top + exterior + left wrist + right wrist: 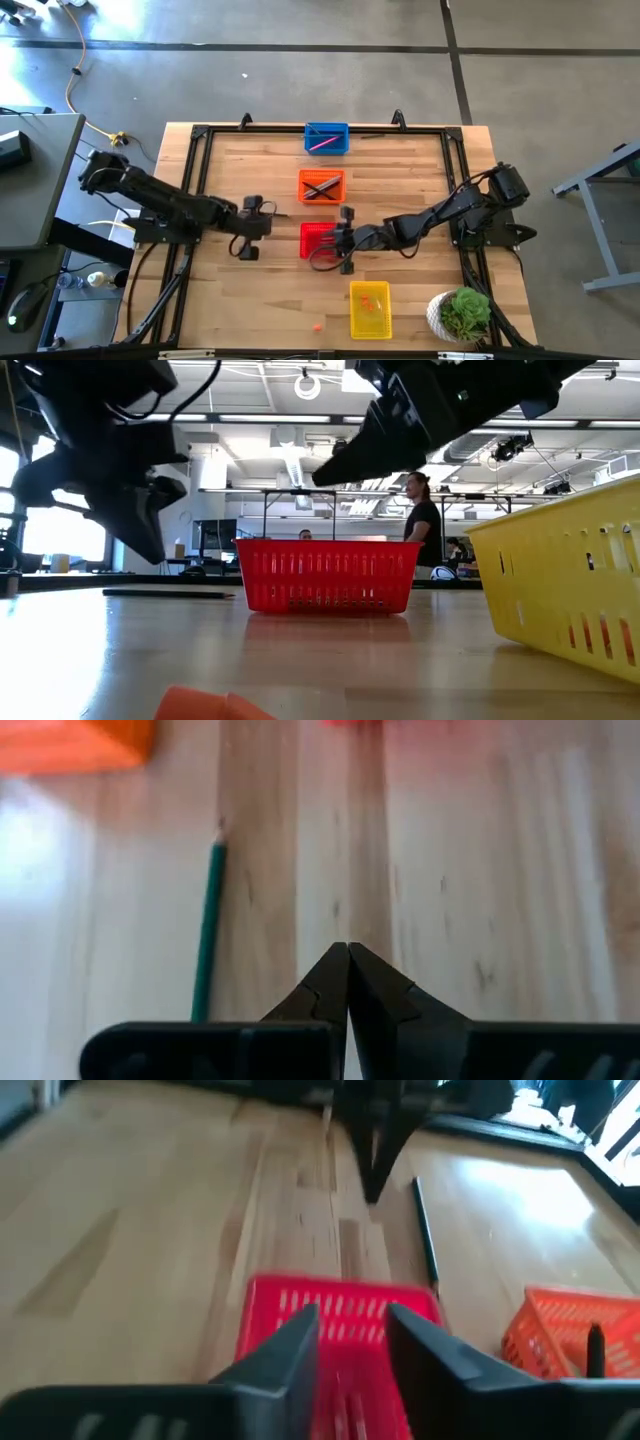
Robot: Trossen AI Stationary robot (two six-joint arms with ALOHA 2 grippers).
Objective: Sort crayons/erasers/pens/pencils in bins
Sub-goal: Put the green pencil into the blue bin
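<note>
Four bins stand down the table's middle: blue (326, 138) farthest, then orange (321, 186), red (316, 240) and yellow (369, 308) nearest. My right gripper (350, 1335) hangs open above the red bin (340, 1305), nothing between its fingers. My left gripper (347, 960) is shut and empty just left of the red bin, its tip above the wood. A green pencil (208, 930) lies flat on the table beside it. An orange-red eraser (317, 326) lies on the wood left of the yellow bin.
The blue bin holds a pink stick (322, 144) and the orange bin dark sticks (320, 188). Small orange bits lie in the yellow bin. A potted plant (460, 314) stands at the near right corner. Bare wood lies left and right of the bins. A person (422, 520) stands in the room behind.
</note>
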